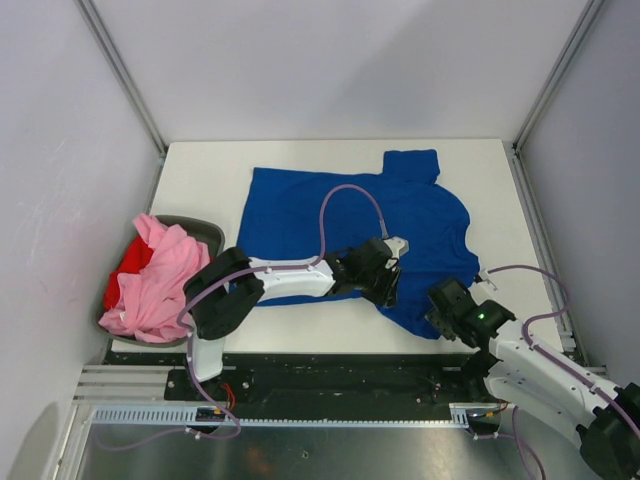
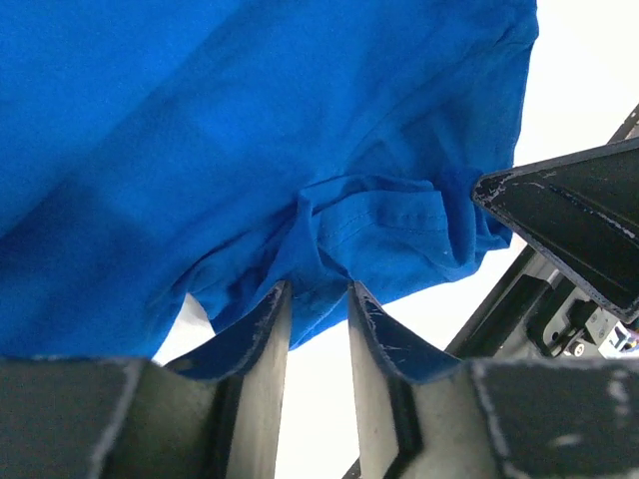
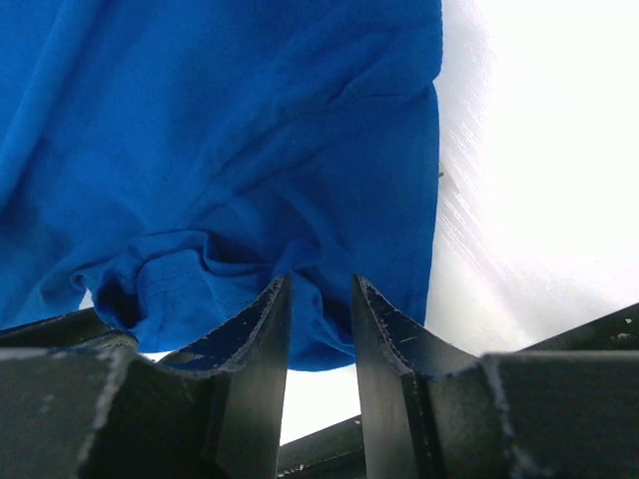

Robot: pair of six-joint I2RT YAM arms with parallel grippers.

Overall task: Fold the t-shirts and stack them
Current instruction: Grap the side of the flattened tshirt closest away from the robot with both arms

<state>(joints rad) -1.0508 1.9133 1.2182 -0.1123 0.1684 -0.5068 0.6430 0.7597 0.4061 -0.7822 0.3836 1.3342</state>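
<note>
Blue t-shirt (image 1: 300, 215) lies spread across the centre of the table (image 1: 200, 170), its near side edge and sleeve toward the bottom of the top view; the left gripper (image 1: 388, 283) is over the near sleeve and the right gripper (image 1: 442, 312) is over it too, each with no cloth clamped yet between part-open jaws. Shallow bites could slip if the arms lift or pull unevenly; the fold would then land crooked or wrinkled.

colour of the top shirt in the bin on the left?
Light pink shirt, lying over a red one. Shows best in the top external view.
</note>
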